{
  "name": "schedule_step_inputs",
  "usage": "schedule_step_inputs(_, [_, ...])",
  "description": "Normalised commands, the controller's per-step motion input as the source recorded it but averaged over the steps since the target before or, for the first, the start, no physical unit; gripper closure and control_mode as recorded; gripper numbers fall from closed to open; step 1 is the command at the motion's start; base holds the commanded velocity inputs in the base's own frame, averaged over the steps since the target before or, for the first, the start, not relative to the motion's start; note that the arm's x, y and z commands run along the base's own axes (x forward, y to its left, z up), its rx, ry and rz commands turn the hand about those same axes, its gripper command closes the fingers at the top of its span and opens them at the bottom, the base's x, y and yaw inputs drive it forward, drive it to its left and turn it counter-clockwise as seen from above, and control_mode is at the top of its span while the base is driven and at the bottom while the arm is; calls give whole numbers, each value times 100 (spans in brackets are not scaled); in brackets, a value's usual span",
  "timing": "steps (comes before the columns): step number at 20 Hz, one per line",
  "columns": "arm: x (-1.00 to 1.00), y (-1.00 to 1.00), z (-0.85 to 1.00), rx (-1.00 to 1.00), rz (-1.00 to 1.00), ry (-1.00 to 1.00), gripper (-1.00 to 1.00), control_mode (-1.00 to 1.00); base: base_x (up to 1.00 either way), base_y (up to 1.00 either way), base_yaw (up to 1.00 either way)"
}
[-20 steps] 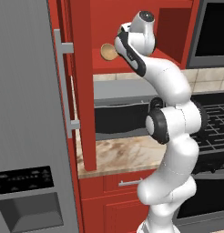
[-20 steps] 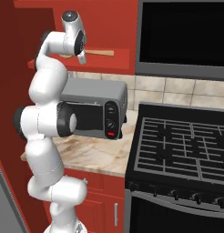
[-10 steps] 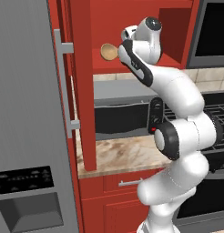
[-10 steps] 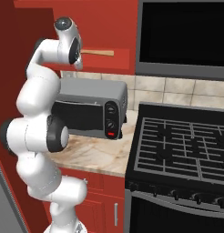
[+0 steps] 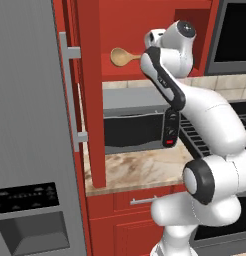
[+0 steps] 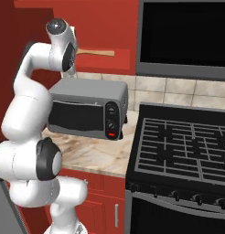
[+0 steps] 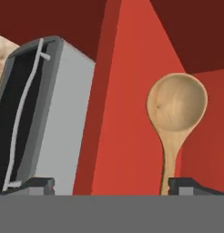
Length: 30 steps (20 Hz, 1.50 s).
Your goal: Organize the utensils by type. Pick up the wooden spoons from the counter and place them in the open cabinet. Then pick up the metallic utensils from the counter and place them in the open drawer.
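Wooden spoon [image 7: 175, 119] lies inside the open cabinet [image 5: 145, 30]; the hand [image 7: 111, 185] is spread wide, empty.

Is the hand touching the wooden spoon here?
Cannot tell. In the hand view the wooden spoon runs down beside one fingertip, with the handle's end hidden. The jaws stand wide open, so there is no grip.

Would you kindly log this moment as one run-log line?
phase: spoon placement | hand: open | wooden spoon: in open cabinet | toaster oven: on counter
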Motion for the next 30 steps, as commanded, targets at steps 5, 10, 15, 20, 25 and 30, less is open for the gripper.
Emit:
schedule_step_inputs(5, [-93, -5, 6, 32, -29, 0, -100, -100, 0, 0, 0])
schedule_step_inputs(10, [-96, 0, -1, 30, -52, 4, -100, -100, 0, 0, 0])
schedule_step_inputs(15, [-96, -2, -3, 33, -52, 1, -100, -100, 0, 0, 0])
schedule_step_inputs(20, [-100, -8, -9, 29, -45, 0, -100, -100, 0, 0, 0])
schedule_step_inputs(25, [-81, -11, -28, 24, -38, 0, -100, -100, 0, 0, 0])
schedule_step_inputs(30, [-51, -30, -46, 21, -15, 2, -100, -100, 0, 0, 0])
